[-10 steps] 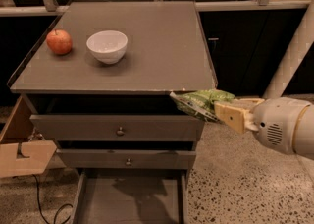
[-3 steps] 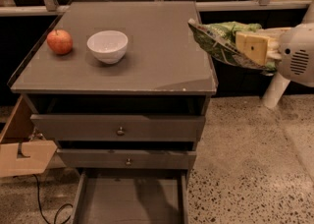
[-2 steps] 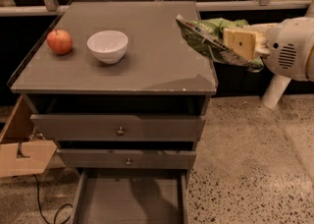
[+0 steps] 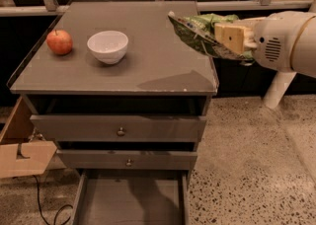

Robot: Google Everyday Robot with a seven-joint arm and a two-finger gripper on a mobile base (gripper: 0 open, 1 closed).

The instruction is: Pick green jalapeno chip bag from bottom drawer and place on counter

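Observation:
The green jalapeno chip bag (image 4: 200,34) hangs in the air over the right edge of the counter (image 4: 143,66), lying flat with its silvery edge pointing left. My gripper (image 4: 228,38) comes in from the right and is shut on the bag's right end, its tan fingers (image 4: 231,36) clamped over the crinkled foil. A shadow of the bag falls on the counter just below it. The bottom drawer (image 4: 131,202) stands pulled out at the foot of the cabinet, a plain grey tray with nothing showing inside.
A red apple (image 4: 59,42) and a white bowl (image 4: 107,46) sit on the counter's left half. Two knobbed drawers (image 4: 121,129) are shut above the open one. A cardboard piece (image 4: 22,157) and a cable lie left of the cabinet. Speckled floor spreads to the right.
The gripper has carried the bag up from beside the cabinet's front right corner to well above counter height, and back until it hangs over the counter's right edge.

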